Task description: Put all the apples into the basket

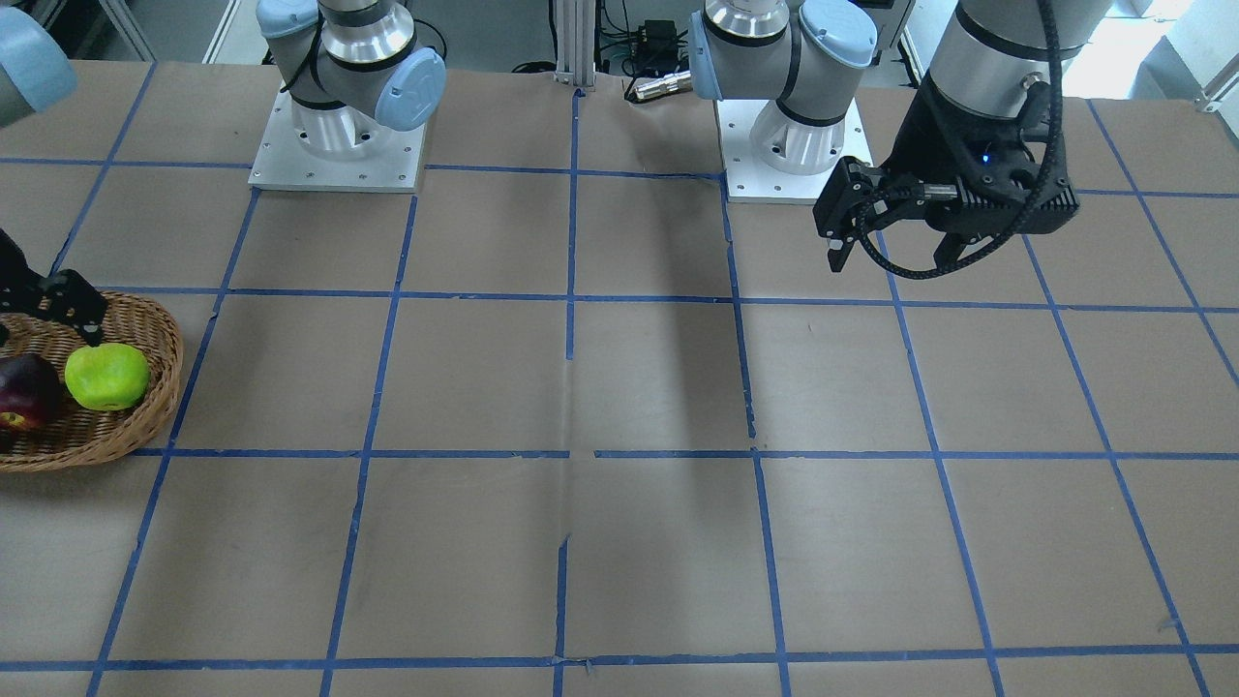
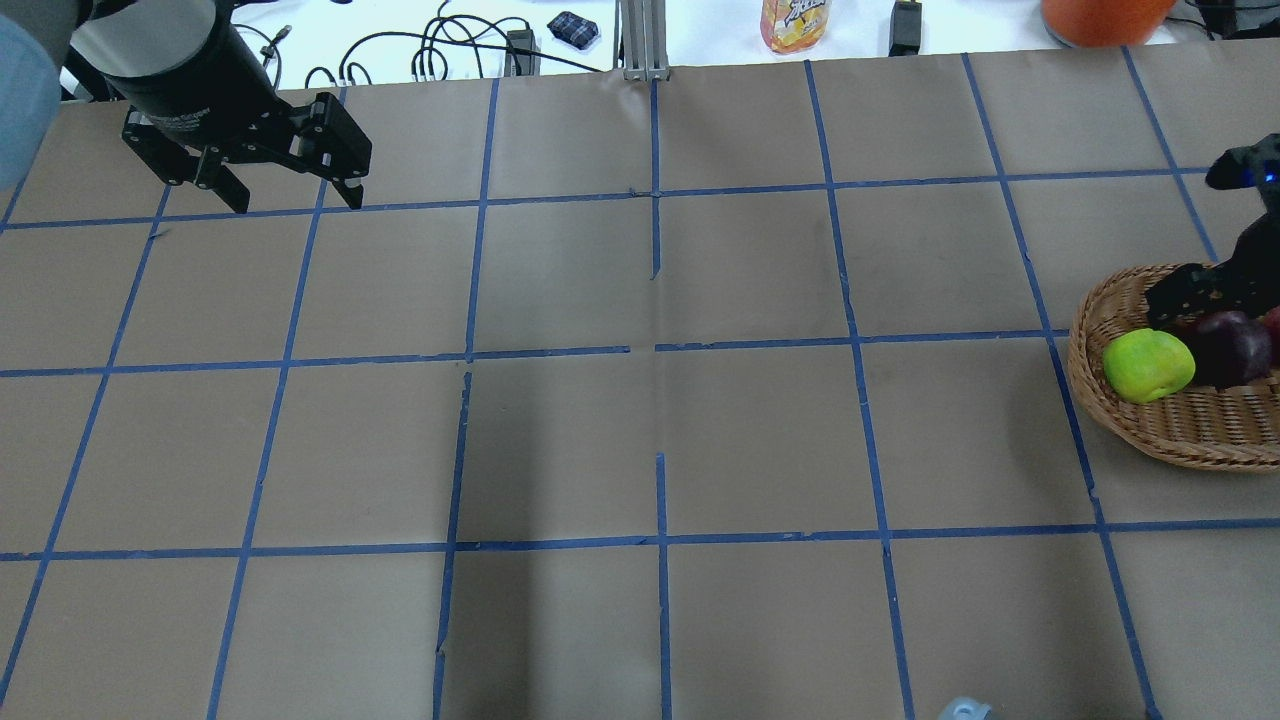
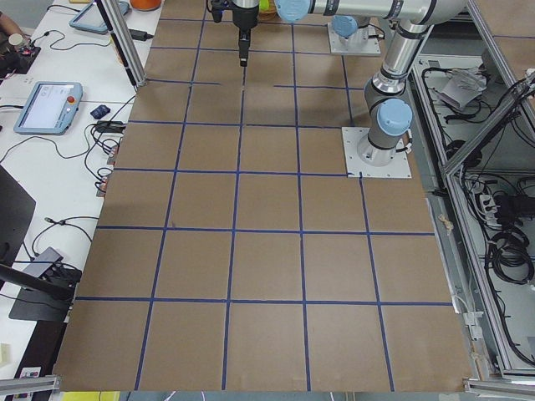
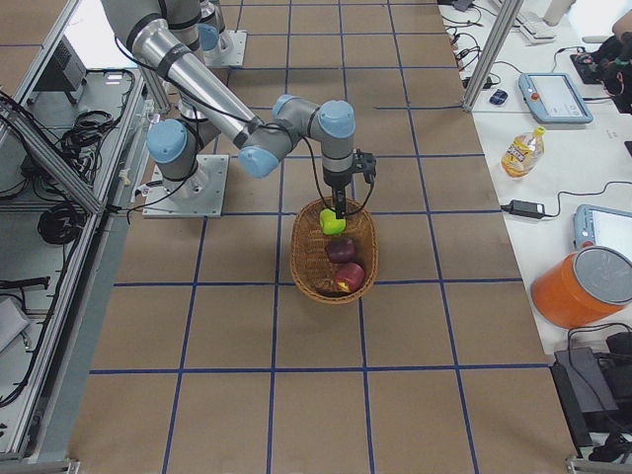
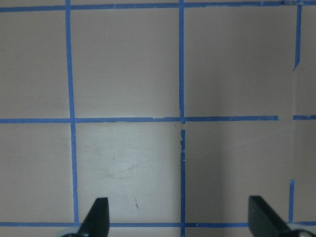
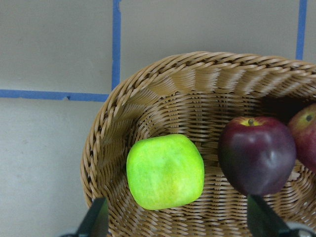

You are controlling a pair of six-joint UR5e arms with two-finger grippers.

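Placing step looks complete: green apple (image 6: 165,170), maroon apple (image 6: 256,155) and red apple (image 6: 307,136) all lie in basket (image 6: 148,94), toward bench's right end. Right gripper (image 6: 175,200) hangs above green apple, fingers wide. Left gripper (image 2: 297,198) wide, toward left end. Next: raise right arm clear. Brown paper top (image 2: 760,440), blue tape grid (image 2: 655,345); cables (image 2: 440,55) beyond far edge.

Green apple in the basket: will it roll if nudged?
Probably rolls a little: the green apple is rounded and lies free on the basket floor. The raised rim would likely stop it. Smooth skin may slip in a pinch.
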